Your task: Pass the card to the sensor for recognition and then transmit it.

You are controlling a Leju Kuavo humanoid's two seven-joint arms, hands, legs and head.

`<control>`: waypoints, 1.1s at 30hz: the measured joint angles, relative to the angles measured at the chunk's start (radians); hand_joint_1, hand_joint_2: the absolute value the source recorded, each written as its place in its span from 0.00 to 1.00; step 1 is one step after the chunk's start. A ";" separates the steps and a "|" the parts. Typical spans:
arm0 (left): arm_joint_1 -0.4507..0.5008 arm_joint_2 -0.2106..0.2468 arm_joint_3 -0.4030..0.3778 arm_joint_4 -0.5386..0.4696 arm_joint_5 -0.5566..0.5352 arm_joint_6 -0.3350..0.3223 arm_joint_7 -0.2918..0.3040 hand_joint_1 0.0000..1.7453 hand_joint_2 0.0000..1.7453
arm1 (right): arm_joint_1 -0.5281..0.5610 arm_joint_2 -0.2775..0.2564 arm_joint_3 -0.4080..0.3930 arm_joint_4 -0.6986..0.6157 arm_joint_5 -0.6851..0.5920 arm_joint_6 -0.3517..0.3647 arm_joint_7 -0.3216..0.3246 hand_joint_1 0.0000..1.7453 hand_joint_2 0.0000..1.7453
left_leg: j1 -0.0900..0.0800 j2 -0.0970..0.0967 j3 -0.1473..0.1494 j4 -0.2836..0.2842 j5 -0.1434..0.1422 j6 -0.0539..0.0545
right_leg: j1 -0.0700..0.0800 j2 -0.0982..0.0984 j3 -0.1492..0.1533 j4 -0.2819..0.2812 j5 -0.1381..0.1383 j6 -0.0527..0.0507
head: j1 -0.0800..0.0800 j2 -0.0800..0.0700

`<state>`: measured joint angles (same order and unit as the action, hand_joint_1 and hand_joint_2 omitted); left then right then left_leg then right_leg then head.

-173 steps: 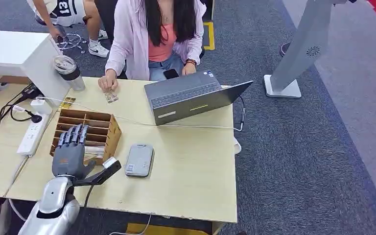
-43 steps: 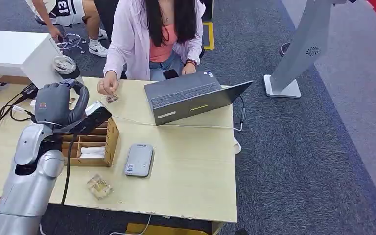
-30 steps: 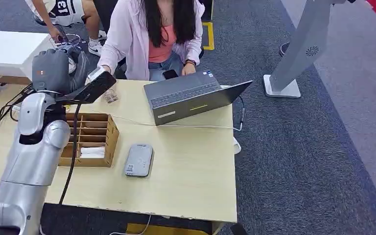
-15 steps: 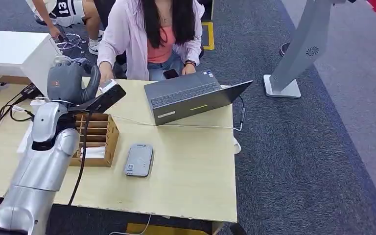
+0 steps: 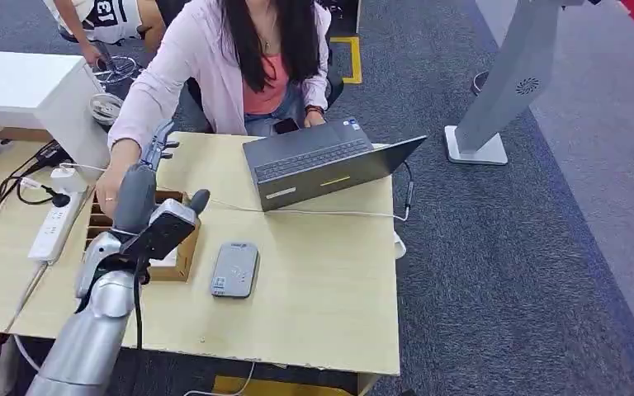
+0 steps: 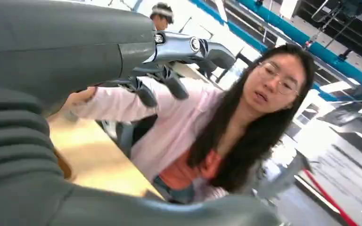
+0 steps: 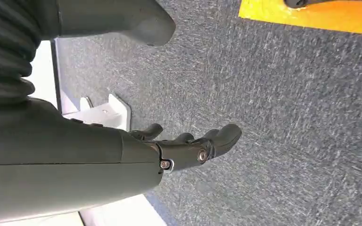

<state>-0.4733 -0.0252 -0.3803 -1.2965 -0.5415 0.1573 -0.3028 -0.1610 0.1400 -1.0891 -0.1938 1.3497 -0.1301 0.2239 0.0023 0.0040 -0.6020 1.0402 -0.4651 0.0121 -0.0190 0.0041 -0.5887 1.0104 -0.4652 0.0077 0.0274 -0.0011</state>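
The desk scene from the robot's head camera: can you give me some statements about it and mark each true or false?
1. The laptop is open. True.
2. The grey card reader sits inside the wooden organizer. False: it lies on the desk beside it.
3. The robot's left hand is over the wooden organizer. True.
4. The person's hand rests on the laptop keyboard. False: it reaches toward the robot's left hand.
5. The white power strip lies on the carpet. False: it lies on the desk.
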 joint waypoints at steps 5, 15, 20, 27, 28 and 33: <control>0.079 0.014 0.001 -0.065 0.049 -0.017 -0.023 0.00 1.00 | 0.009 -0.006 -0.002 0.000 0.000 0.000 -0.002 0.00 1.00 | 0.000 0.000 0.000 0.000 0.000 0.000 | 0.000 -0.001 0.000 0.000 0.000 0.000 | 0.000 0.000; 0.280 0.058 0.044 -0.157 0.234 -0.159 -0.160 0.00 1.00 | 0.019 -0.015 -0.015 0.000 0.000 -0.003 -0.019 0.00 1.00 | 0.000 0.001 0.000 -0.001 -0.001 0.000 | 0.000 0.000 0.000 0.000 -0.001 0.000 | -0.001 0.000; 0.432 0.083 0.094 -0.181 0.205 -0.167 -0.206 0.00 1.00 | 0.028 -0.021 -0.022 0.000 0.000 -0.005 -0.031 0.00 1.00 | 0.000 0.000 0.000 -0.001 -0.003 -0.001 | 0.000 0.000 0.000 0.000 -0.004 0.001 | 0.000 0.000; 0.531 0.084 0.155 -0.182 0.018 -0.010 -0.198 0.00 1.00 | 0.029 -0.023 -0.032 0.000 0.002 -0.005 -0.035 0.00 1.00 | 0.000 0.000 0.000 -0.001 -0.003 -0.001 | 0.000 -0.001 0.000 0.000 -0.004 0.001 | 0.000 0.000; 0.537 0.085 0.161 -0.182 0.002 0.013 -0.197 0.00 1.00 | 0.029 -0.023 -0.034 0.000 0.002 -0.005 -0.035 0.00 1.00 | 0.000 0.000 0.000 -0.001 -0.003 -0.001 | 0.000 -0.001 0.000 0.000 -0.004 0.001 | 0.000 0.000; 0.551 0.083 0.179 -0.178 -0.161 0.186 -0.158 0.00 1.00 | 0.028 -0.023 -0.042 0.000 0.011 -0.004 -0.026 0.00 1.00 | 0.000 0.000 0.000 -0.001 -0.002 -0.001 | 0.000 -0.001 0.000 0.000 -0.003 0.001 | 0.000 0.000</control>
<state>0.0778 0.0576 -0.2010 -1.4748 -0.7024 0.3431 -0.4612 -0.1325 0.1171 -1.1315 -0.1938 1.3611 -0.1343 0.1980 0.0025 0.0036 -0.6019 1.0395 -0.4675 0.0113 -0.0190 0.0034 -0.5882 1.0102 -0.4687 0.0089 0.0271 -0.0011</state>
